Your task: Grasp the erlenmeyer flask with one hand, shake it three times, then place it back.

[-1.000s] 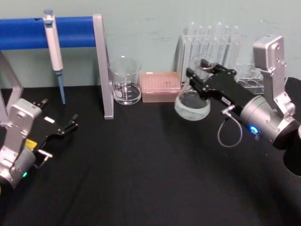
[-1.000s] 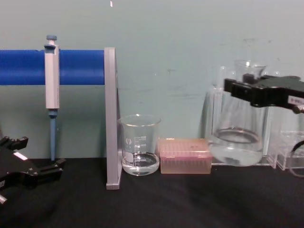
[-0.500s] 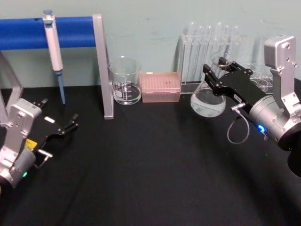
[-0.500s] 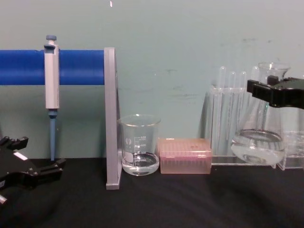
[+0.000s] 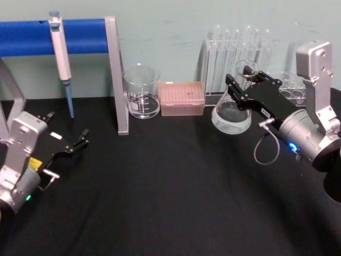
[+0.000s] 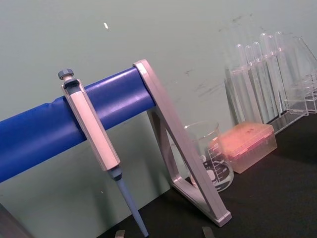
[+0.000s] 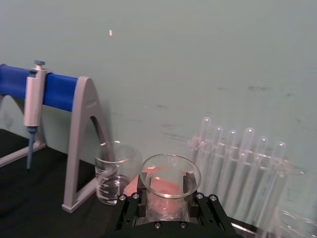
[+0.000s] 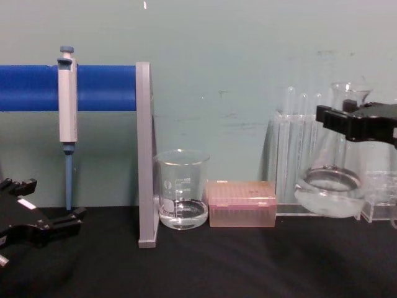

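My right claw (image 5: 244, 85) grips the erlenmeyer flask (image 5: 232, 114) by its neck, raised at two o'clock before the test-tube rack (image 5: 234, 48). Shakes should be short, so the liquid stays low. My left claw (image 5: 74, 144) idles, spread, at eight o'clock.

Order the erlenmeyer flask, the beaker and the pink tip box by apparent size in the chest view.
1. erlenmeyer flask, clearly the largest.
2. beaker.
3. pink tip box.
The last two are close: the beaker is taller, the box wider.
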Motion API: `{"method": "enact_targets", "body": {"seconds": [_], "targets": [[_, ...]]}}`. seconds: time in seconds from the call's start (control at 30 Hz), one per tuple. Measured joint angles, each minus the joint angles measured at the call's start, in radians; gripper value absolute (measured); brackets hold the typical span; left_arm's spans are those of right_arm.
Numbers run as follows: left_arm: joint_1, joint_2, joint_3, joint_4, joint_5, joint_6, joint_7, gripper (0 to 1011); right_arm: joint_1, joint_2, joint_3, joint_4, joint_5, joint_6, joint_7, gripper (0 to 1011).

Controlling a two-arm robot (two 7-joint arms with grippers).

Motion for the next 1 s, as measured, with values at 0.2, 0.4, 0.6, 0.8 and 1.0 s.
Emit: {"method": "enact_targets", "body": {"seconds": [0.2,0.4,0.6,0.8,1.0], "targets": [[0.0,0.0,0.0,0.0,0.0,0.0,0.0,1001,0.004,-0.003,-0.013,-0.001,-0.003,-0.003,0.071,451],[0.0,0.0,0.0,0.0,0.0,0.0,0.0,1001,0.017,0.009,-0.039,0.001,0.003,-0.019,0.161,451],[0.0,0.0,0.0,0.0,0.0,0.0,0.0,1001,0.035,0.036,-0.084,0.002,0.016,-0.036,0.257,452],[0.0,0.0,0.0,0.0,0.0,0.0,0.0,1001,0.048,0.053,-0.115,0.002,0.038,-0.049,0.307,451],[0.0,0.0,0.0,0.0,0.0,0.0,0.0,1001,0.06,0.07,-0.14,0.007,0.057,-0.069,0.342,452]]}}
